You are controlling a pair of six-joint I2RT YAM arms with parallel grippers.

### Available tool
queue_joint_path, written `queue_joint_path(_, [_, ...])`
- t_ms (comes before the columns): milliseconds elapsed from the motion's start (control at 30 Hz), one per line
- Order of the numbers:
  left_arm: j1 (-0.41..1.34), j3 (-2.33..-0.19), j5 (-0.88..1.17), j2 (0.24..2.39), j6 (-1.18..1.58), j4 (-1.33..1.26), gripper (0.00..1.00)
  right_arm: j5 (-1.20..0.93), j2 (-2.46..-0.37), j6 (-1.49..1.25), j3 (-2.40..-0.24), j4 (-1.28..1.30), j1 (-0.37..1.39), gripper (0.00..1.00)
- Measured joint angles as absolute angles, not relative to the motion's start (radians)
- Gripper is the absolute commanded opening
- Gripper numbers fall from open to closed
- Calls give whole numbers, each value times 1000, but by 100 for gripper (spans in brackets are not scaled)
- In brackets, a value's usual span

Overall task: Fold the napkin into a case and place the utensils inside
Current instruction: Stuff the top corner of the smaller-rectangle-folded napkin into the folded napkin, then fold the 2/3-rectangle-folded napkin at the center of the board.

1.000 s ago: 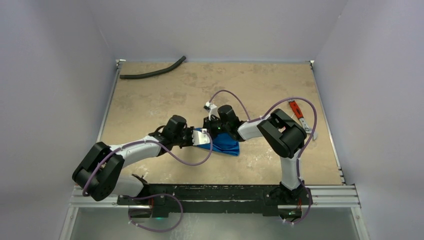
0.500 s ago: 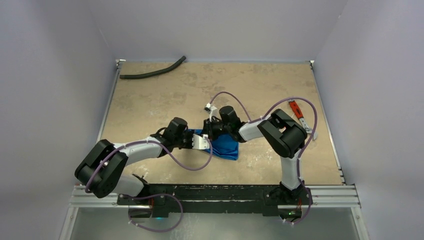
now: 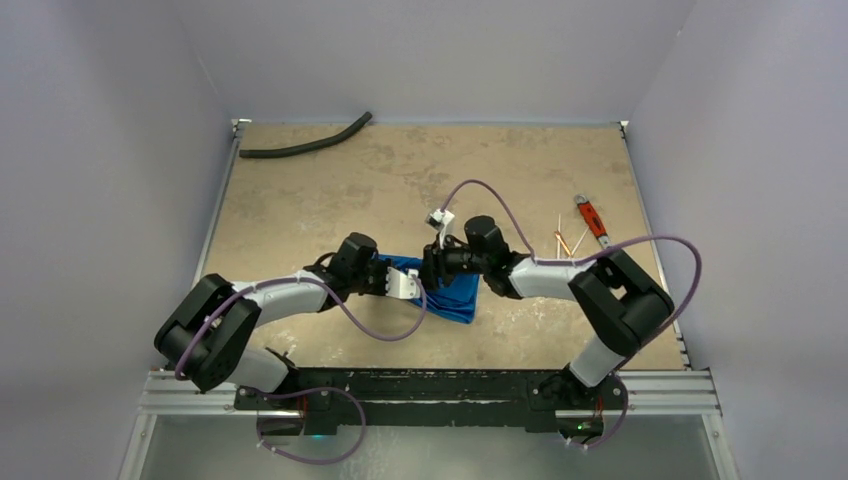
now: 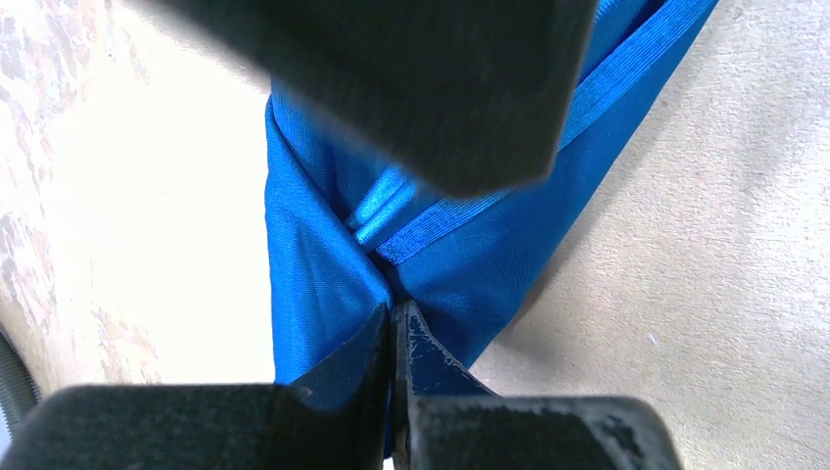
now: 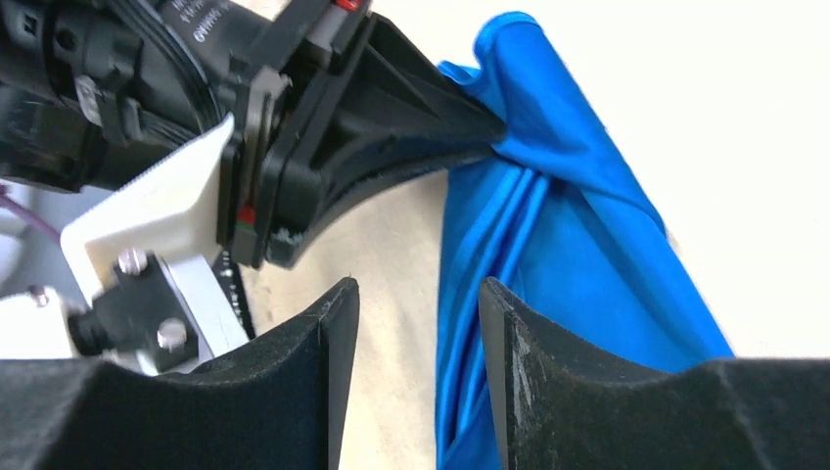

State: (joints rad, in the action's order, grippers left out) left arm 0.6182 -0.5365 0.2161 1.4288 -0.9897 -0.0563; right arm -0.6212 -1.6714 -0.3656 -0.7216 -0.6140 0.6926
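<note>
On the tan table we see the blue napkin bunched near the middle. Our left gripper pinches its fold tight, and our right gripper hangs parted just beside that pinch, holding nothing.

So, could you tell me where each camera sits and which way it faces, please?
Top external: above, behind the bases, facing down at the beige table; left arm and right arm show.
Left wrist: faces along its shut jaws, pinching the bright blue cloth napkin.
Right wrist: faces past its open jaws toward the left jaws.
Shared: all show the napkin.
</note>
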Motion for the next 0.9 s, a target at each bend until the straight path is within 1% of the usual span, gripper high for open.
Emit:
queue_joint_path(133, [618,-539,215,1429,-990,-51,0,-535,-1580,-304,-644,-582,693,54])
queue_joint_path(200, [618,-539,214,1428,-990,-51,0,-503,-1561,-273,-620,-563,696,57])
queue_joint_path(300, [619,-538,207,1424,-990,-41,0,-457,-1544,-232,-603,-532,708,57])
queue_joint_path(533, [594,-539,180,1396,-988,28,0,-351,-1478,-116,-587,-497,830,58])
queue_joint_path(733, [564,-537,174,1366,-976,72,0,-279,-1491,-51,-583,-500,889,59])
queue_joint_path(900, [562,-520,171,1346,-965,74,0,-181,-1578,-37,-608,-523,899,59])
